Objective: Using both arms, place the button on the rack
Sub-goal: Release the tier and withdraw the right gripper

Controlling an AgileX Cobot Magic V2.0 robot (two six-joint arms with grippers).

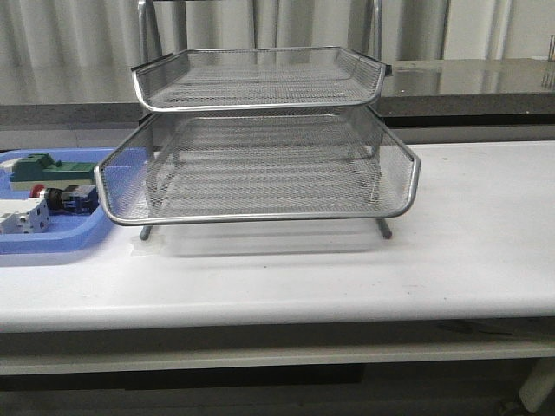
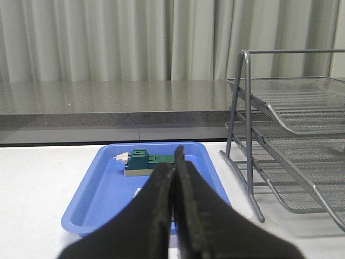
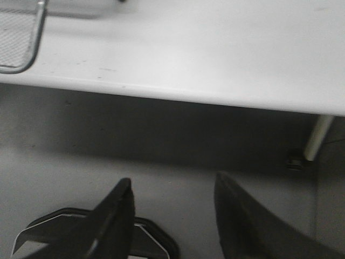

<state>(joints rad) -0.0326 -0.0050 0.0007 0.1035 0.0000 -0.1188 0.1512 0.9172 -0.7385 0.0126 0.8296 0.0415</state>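
Right gripper [image 3: 172, 216]: I see its jaws part open, empty, above table height.
Left gripper [image 2: 173, 205]: jaws pressed together, empty, facing the blue tray [image 2: 102, 194].
Button [image 1: 62, 198]: lying in that tray left of the rack [image 1: 260, 173]; I judge it light, rigid, slick-capped, best pinched across its body.

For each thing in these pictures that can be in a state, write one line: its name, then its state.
left gripper: shut, holding nothing
right gripper: open, empty, above table height
button: lying in the blue tray
blue tray: flat on the table, left of the rack
rack: upright, visible tiers empty
green block: resting in the blue tray
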